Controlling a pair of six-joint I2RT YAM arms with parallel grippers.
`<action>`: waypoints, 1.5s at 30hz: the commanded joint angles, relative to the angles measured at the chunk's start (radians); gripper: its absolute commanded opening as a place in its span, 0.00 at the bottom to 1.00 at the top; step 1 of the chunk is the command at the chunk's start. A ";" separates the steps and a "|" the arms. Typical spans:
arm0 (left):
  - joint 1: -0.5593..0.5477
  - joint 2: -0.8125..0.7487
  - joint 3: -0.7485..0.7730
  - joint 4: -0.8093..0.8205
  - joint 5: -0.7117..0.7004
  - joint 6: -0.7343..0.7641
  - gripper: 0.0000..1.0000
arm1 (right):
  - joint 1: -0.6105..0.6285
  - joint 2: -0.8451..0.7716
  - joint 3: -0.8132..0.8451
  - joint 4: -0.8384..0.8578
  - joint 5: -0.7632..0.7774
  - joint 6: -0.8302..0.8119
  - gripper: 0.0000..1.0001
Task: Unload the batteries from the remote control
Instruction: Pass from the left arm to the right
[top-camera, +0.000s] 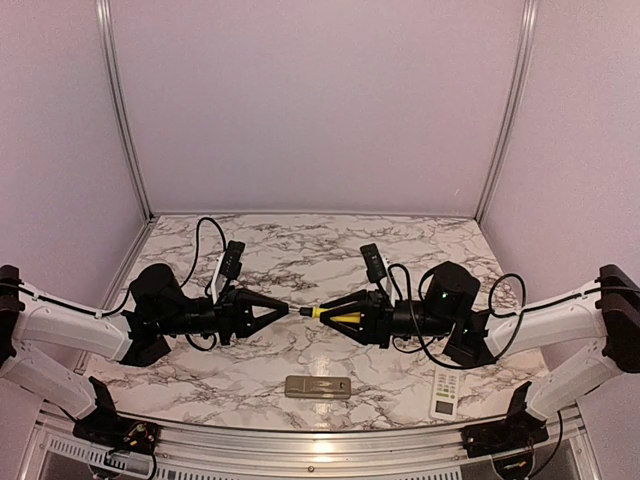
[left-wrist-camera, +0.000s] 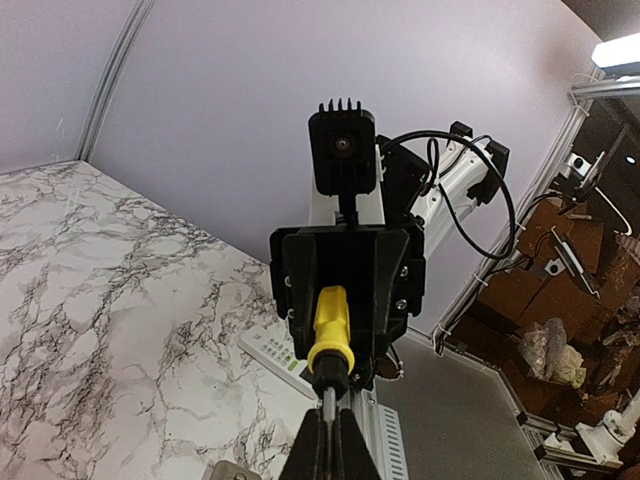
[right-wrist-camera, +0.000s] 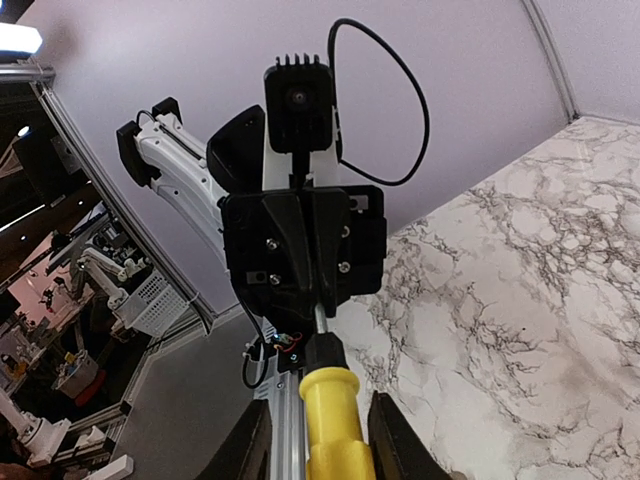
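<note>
Left jaws pinch screwdriver (left-wrist-camera: 330, 330) by its shaft. Right jaws straddle the yellow handle (right-wrist-camera: 330, 425), slight gaps showing. Best to close right squarely before left releases, keeping it level above the tabletop (top-camera: 300, 250).

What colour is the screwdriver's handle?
Yellow. The screwdriver shows best in the right wrist view.

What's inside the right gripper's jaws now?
The yellow handle of the screwdriver sits between them. Its shaft runs to the left gripper, whose shut jaws cover the tip.
</note>
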 joint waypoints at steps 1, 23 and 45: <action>0.007 0.006 -0.009 0.018 0.005 0.017 0.00 | 0.008 0.011 0.039 0.016 -0.023 -0.002 0.31; 0.008 0.013 -0.015 0.011 -0.005 0.025 0.00 | 0.019 0.038 0.054 0.009 -0.030 -0.010 0.00; 0.013 0.014 -0.102 -0.095 -0.178 0.172 0.47 | 0.018 -0.095 -0.017 -0.314 0.143 -0.133 0.00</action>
